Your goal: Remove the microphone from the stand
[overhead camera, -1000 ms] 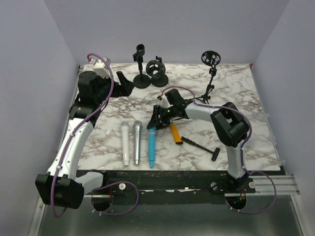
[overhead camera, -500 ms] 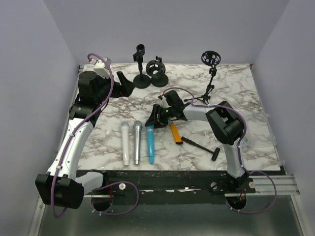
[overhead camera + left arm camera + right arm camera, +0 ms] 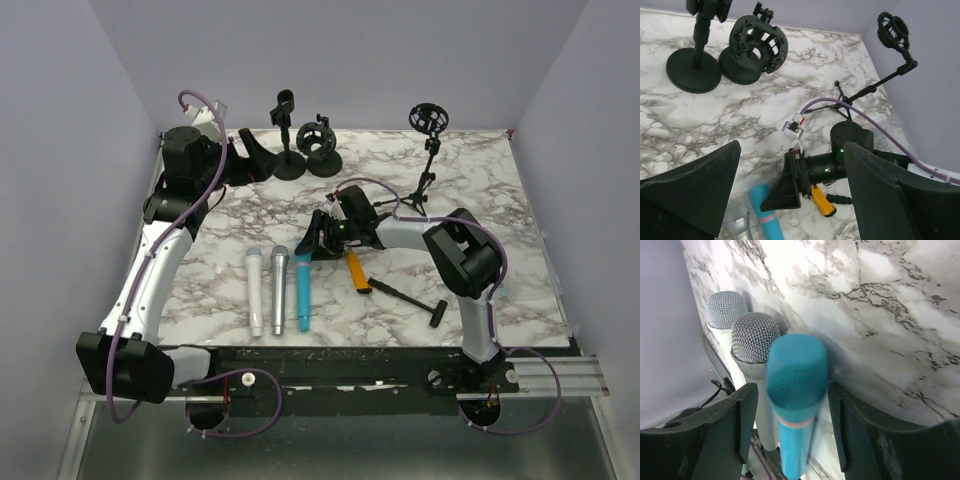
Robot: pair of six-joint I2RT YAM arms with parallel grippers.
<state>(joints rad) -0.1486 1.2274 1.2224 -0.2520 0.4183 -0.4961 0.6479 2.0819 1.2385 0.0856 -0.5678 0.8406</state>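
Right gripper (image 3: 310,252): low over the table (image 3: 480,200), its fingers on either side of the head of the blue microphone (image 3: 302,298). The right wrist view shows a gap on both sides, so the jaws stand partly open and hold nothing. A second ago the gripper carried this microphone at a slant. It now lies flat, parallel to the grey microphone (image 3: 279,290) and just beside it, with the white microphone (image 3: 255,290) next along. It has evidently just been let go.

Left gripper (image 3: 791,165): jaws wide apart and empty. It has swung toward the back of the table, near the clip stand (image 3: 286,140).

The clip stand, the ring stand (image 3: 320,148) and the tripod stand (image 3: 428,140) are all bare, which suggests the removal is done and only the withdrawal remains.

No brand or lettering is legible. The small white tag (image 3: 792,129) on the right arm's cable shows a red mark but no readable text.
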